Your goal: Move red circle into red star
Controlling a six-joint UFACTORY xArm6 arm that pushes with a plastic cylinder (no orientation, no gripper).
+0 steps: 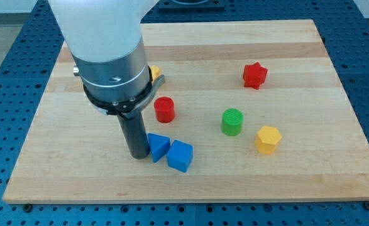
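Note:
The red circle (165, 109) stands on the wooden board left of centre. The red star (254, 75) sits toward the view's upper right, well apart from the circle. My tip (137, 155) rests on the board below and to the left of the red circle, touching or nearly touching the left side of the blue triangle (158, 147). The arm's white and grey body rises above it at the view's upper left.
A blue cube (180, 156) lies against the blue triangle's right side. A green circle (232, 122) and a yellow hexagon (268, 139) sit right of centre. A yellow block (154, 73) peeks out behind the arm. The wooden board (310, 182) lies on a blue perforated table.

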